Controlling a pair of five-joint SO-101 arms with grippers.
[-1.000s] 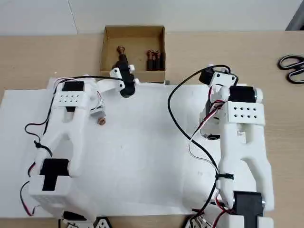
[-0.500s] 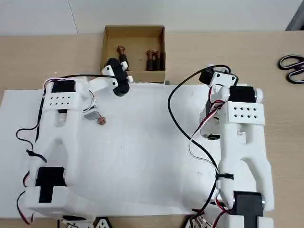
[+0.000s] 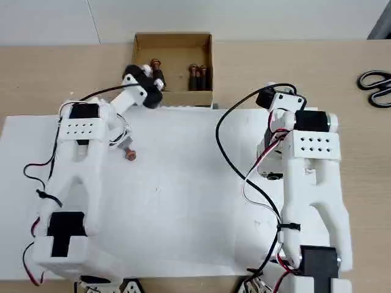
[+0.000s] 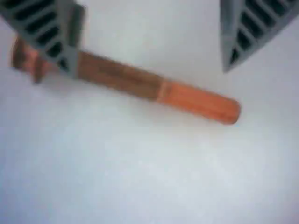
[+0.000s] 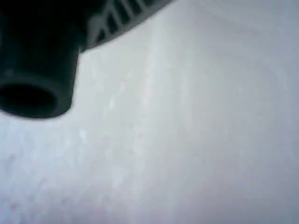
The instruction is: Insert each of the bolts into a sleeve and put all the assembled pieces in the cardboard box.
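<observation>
A copper-coloured bolt lies flat on the white board, its head under one grey finger. My left gripper hangs open just above it, one finger on each side and neither touching. From above, the bolt shows at the tip of the left gripper, left of the board's middle. The cardboard box at the back holds assembled pieces. My right gripper sits low under its arm, shut on a black sleeve held over the board.
The white foam board covers most of the wooden table. Black scissors lie at the far right edge. The left arm's black elbow joint stands close to the box's front left corner. Cables loop beside both arms.
The left arm's elbow has swung left and back toward the box, and the arm has shifted slightly left. The bolt and the right arm have stayed put.
</observation>
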